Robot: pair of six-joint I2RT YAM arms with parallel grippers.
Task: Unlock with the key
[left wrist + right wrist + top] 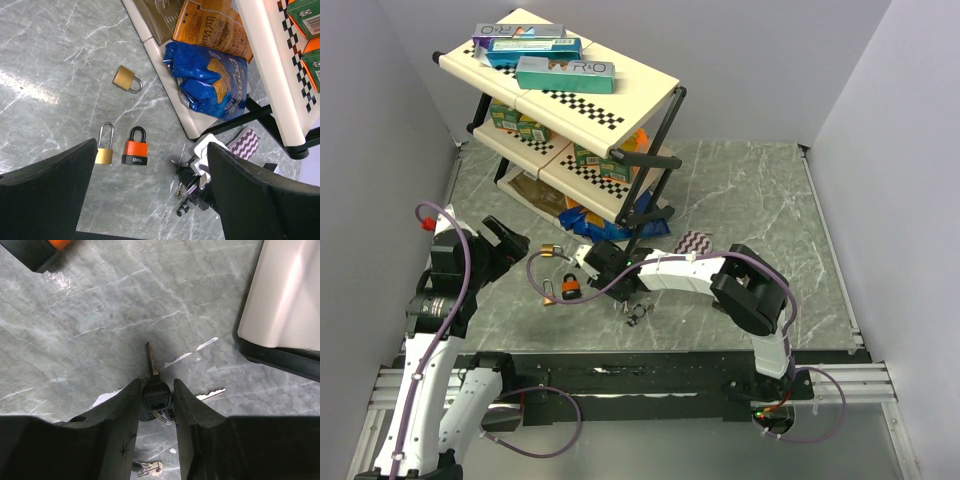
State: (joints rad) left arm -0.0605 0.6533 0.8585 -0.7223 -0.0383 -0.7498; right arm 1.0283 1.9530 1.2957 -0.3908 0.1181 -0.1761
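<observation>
Black-headed key (150, 362) between right pincer's part-open fingers, blade jutting forward, orange padlock (35, 255) seemingly beyond, upper-left.

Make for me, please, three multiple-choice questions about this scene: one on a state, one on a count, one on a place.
1. The right gripper is:
A. shut and empty
B. part open around the key
C. shut on a padlock

2. How many padlocks lie on the table?
A. two
B. three
C. five

3. The orange padlock lies:
A. beside the long-shackled brass padlock
B. between the right gripper's fingers
C. on top of the key

Answers:
1 B: in the right wrist view the fingers stand part open around the key's head.
2 B: the left wrist view shows the orange one, the long-shackled brass one and a short-shackled brass padlock.
3 A: the two lie side by side on the table, not touching.
</observation>
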